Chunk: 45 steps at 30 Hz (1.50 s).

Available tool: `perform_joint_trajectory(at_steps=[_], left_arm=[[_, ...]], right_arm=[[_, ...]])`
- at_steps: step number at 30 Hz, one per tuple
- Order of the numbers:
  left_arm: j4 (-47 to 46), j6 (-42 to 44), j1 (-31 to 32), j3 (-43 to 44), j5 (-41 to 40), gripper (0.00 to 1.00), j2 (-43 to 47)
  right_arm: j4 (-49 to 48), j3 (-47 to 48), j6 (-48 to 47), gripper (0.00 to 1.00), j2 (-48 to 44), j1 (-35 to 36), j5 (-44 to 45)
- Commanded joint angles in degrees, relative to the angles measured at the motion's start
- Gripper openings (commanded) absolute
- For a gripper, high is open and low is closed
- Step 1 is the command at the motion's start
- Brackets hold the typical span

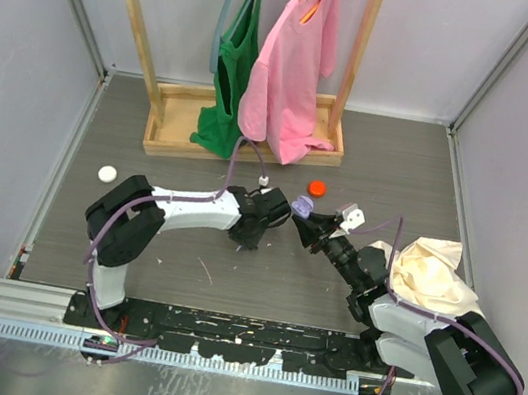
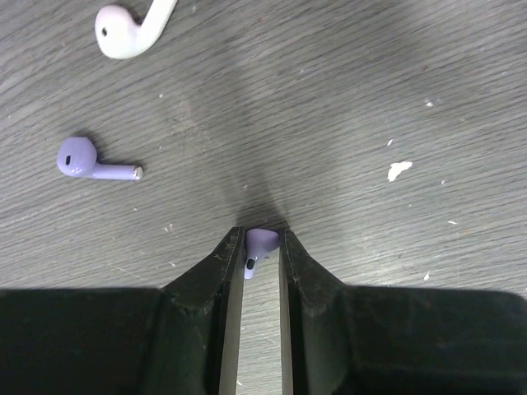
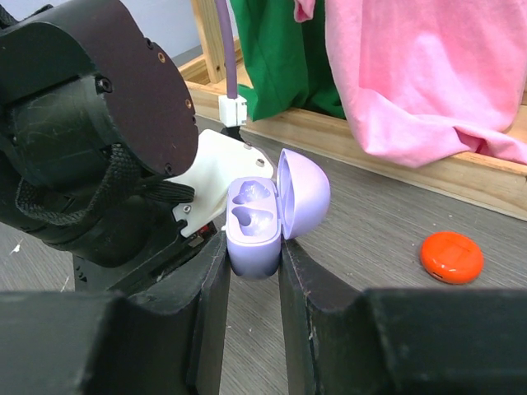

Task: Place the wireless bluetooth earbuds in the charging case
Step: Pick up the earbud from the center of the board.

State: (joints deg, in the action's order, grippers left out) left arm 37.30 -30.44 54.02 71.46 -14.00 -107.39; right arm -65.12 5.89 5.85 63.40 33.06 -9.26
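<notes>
Well, our left hand is pressed nearly together, pinching a lavender earbud low over the counter. Only its rounded end shows clearly, and the rest is lost between the fingers. A second lavender earbud lies on the counter to one side. A white earbud beyond it is cut off by the frame edge. Our right hand pinches the charging case, lid open, its base visible between the fingers.
</notes>
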Motion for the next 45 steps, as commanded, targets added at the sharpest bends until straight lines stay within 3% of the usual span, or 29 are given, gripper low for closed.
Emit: perform_joint_trajectory(at_steps=[1, 20, 31, 45], left_arm=[[-1.49, -1.11, 0.0, -2.7, -2.93, 0.17, 3.99], [-11.41, 1.46, -0.05, -11.99, -9.77, 0.16, 24.77], [-25.78, 5.21, 0.09, -14.07, 0.22, 0.17, 34.13], [-37.35, 5.45, 0.73, -13.88, 8.48, 0.18, 37.2]], right_arm=[[-2.9, 1.84, -1.14, 0.01, 0.5, 0.34, -1.58], [-5.28, 3.74, -0.83, 0.01, 4.74, 0.34, -9.36], [-6.82, 3.89, -1.72, 0.01, 5.58, 0.34, -13.08], [-21.05, 1.54, -2.24, 0.01, 11.77, 0.34, -17.97]])
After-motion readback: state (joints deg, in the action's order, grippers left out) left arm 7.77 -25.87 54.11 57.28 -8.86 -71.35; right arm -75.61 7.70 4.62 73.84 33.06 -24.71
